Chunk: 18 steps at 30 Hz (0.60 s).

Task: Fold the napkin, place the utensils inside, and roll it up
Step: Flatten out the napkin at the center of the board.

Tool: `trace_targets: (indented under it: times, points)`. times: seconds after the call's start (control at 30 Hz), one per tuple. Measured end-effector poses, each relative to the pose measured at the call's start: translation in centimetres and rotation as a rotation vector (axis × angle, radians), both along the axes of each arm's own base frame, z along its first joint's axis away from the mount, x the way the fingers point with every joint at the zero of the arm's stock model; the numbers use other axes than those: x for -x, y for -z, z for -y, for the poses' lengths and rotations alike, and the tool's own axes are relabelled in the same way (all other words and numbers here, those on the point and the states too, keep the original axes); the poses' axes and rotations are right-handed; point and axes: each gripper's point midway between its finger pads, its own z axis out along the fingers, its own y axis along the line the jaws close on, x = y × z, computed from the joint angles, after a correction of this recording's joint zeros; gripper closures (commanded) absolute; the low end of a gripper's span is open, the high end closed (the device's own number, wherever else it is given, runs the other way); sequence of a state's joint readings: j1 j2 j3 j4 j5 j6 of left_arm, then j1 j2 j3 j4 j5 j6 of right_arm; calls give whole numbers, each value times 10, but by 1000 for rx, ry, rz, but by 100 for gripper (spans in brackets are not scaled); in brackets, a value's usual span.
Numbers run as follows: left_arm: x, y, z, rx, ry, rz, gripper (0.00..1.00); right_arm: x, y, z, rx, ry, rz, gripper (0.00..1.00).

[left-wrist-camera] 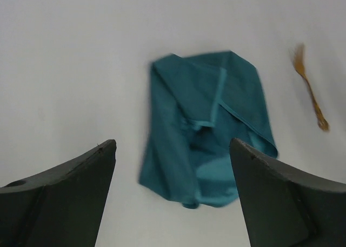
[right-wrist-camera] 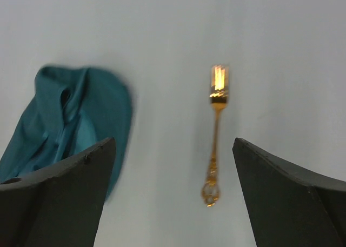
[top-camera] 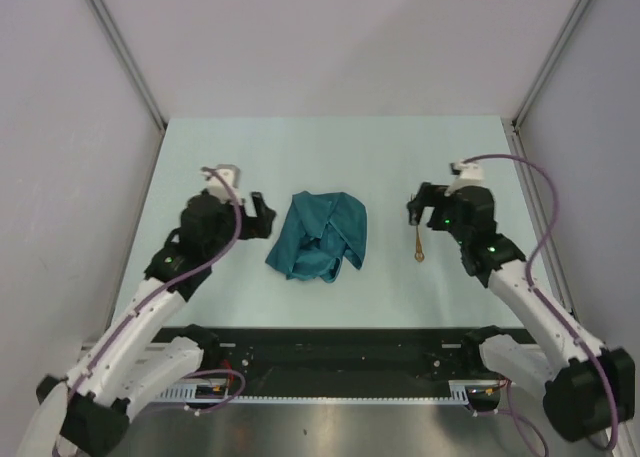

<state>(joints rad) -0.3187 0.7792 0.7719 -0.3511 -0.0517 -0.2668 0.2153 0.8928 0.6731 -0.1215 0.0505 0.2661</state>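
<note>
Risk first: napkin point(left-wrist-camera: 208, 122) bunched and creased rather than flat, so any pinch from the left gripper point(top-camera: 260, 218) likely to catch several layers at once and drag the whole heap instead of opening it out. Danger also of a lopsided fold if begun before spreading. Fork point(right-wrist-camera: 215, 133) slim and lying flat on the table point(top-camera: 400, 147), hard to lift cleanly; fingertips apt to skid on the metal, nudging or spinning it away. Possible too: cloth swept sideways onto the fork, burying it.

Left jaws spread wide, holding nothing. Napkin ahead of them, roughly centred between the two fingers in the left wrist view, clear of both and untouched.

Right gripper point(top-camera: 416, 209) with jaws fully apart, likewise empty. Fork ahead of those jaws, between the fingers but nearer the right-hand one, tines pointing away, handle end toward the jaws. Napkin off toward the left-hand finger, partly hidden behind it, apart from the fork.
</note>
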Motion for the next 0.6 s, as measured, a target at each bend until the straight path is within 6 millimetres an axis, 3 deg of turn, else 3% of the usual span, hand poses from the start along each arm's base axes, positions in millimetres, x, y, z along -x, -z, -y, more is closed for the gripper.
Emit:
trace_targets:
  times: [0.13, 0.2, 0.37, 0.6]
  points:
    - [7, 34, 83, -20, 208, -94, 10, 6, 44, -81, 67, -211, -157, 9]
    - [0, 59, 99, -33, 223, -158, 11, 17, 74, -106, 92, -276, -248, 10]
    - [-18, 114, 117, -65, 211, -272, 11, 38, 121, -132, 126, -334, -397, 12]
    - [-48, 143, 141, -73, 219, -300, 15, 53, 156, -152, 141, -375, -499, 16]
